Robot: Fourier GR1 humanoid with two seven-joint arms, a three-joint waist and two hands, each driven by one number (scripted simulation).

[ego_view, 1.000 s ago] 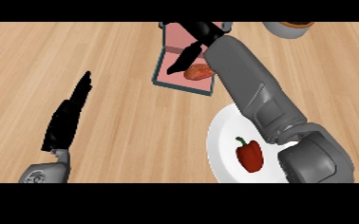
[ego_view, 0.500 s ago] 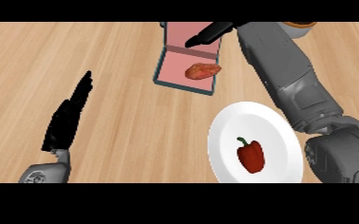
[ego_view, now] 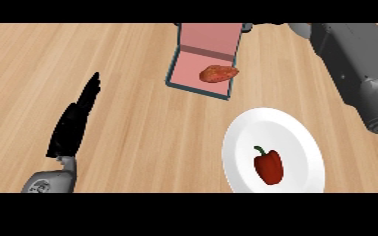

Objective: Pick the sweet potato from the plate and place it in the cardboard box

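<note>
The reddish-brown sweet potato [ego_view: 218, 73] lies inside the cardboard box [ego_view: 198, 60], a pink-lined box with a teal rim and its flap raised at the back. No hand touches it. The white plate [ego_view: 255, 127] sits in front of the box, to the right. My right forearm [ego_view: 347, 60] runs along the right edge; of the right hand only a dark sliver [ego_view: 249, 27] shows at the top, behind the box. My left hand [ego_view: 74, 125] rests open on the counter at the left, fingers straight and pointing away.
A red bell pepper [ego_view: 268, 164] lies on the plate's near half. Part of a grey bowl [ego_view: 298, 30] shows at the top right. Wooden counter [ego_view: 140, 70] spreads between my left hand and the box.
My right hand let go of the sweet potato in the box, then rose and pulled back up and to the right, almost out of view. The left hand has not moved.
</note>
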